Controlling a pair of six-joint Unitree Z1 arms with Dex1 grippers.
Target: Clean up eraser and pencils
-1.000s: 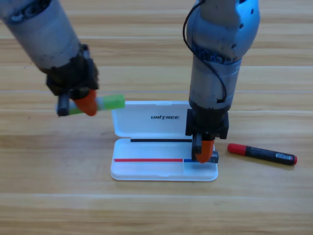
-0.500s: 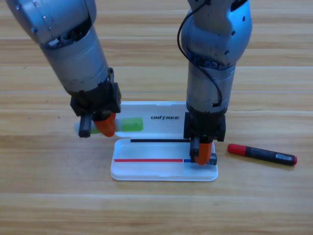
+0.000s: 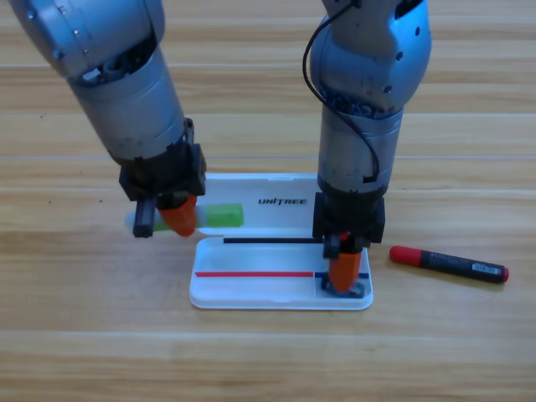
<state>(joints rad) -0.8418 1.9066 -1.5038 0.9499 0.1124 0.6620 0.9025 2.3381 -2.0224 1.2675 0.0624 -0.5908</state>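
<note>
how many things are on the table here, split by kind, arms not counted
pens: 2, the green and white pen held by the left gripper and the red-capped black pen lying right of the case
cases: 1, the open white case
erasers: 1, the dark eraser in the case's right end under the right gripper, mostly hidden
total: 4

The white case's open lid bears the word "UNITREE".

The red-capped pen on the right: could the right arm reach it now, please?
Probably yes. The pen lies bare on the table beside the case, but the right gripper is down in the case.
</note>
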